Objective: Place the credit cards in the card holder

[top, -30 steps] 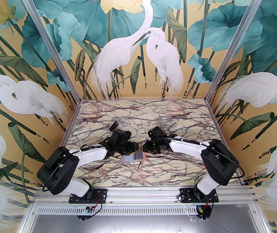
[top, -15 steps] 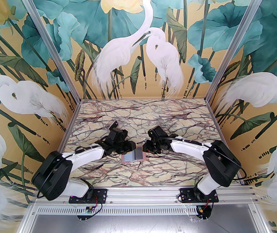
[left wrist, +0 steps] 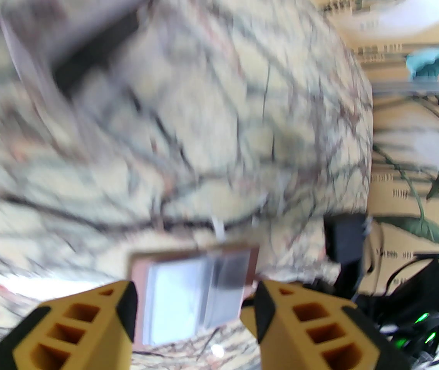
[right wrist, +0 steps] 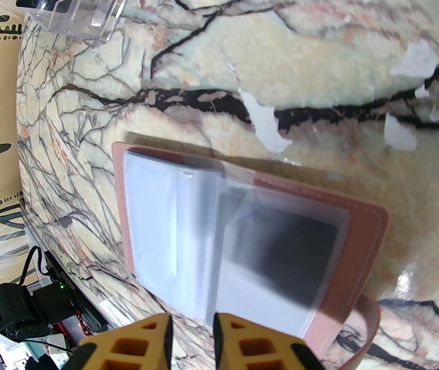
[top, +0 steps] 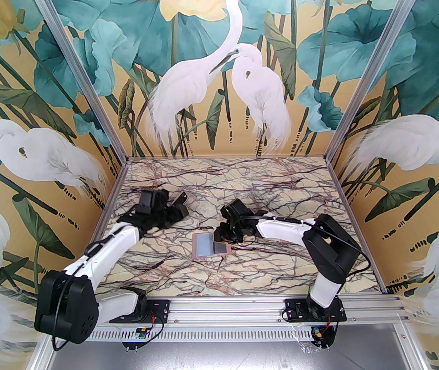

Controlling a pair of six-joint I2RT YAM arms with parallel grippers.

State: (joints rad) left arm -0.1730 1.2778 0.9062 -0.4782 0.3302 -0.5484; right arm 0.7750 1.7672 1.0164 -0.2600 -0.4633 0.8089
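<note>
Marble tabletop (top: 242, 276), left hand (left wrist: 194, 291) released, right hand (right wrist: 191, 322) open above card holder (right wrist: 362, 245)

card holder (right wrist: 360, 241): one
cards: one dark card (right wrist: 292, 256) in the holder (something dark sits in the box too, but it is too hidden to count)
clear box (right wrist: 84, 10): one
robot arms: two, left arm (top: 104, 249) and right arm (top: 281, 227)
hands: two, left hand (left wrist: 193, 303) and right hand (right wrist: 192, 322)

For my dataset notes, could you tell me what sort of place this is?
Likely a robot test cell: a marble-patterned table walled by egret-and-lotus panels on aluminium posts, two arms bolted to its near rail.
</note>
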